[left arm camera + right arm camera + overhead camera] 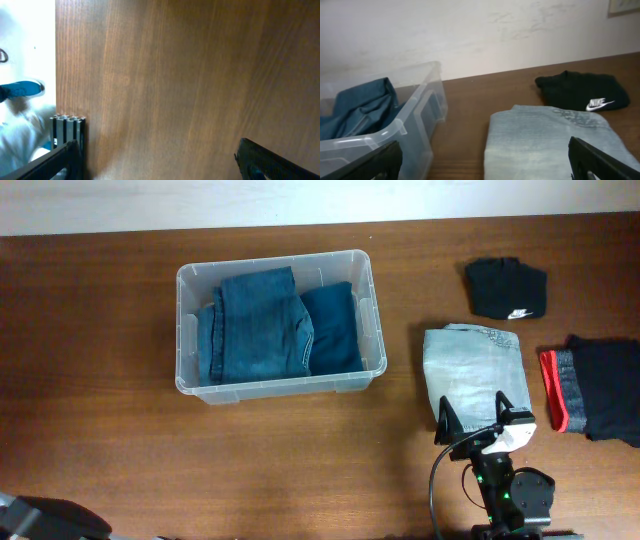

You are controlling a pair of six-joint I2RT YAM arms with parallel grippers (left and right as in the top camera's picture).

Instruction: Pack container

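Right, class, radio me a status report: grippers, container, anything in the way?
Left gripper open over table; right gripper open, facing folded light jeans. Container holds folded blue jeans and a darker blue garment. Nothing blocks it.

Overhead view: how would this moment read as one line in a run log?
container: folded blue jeans inside | right gripper: open, by light jeans | left gripper: open, empty | black garment: on table

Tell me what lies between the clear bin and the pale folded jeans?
Nothing: the overhead view shows only bare table between the container and the pale jeans.
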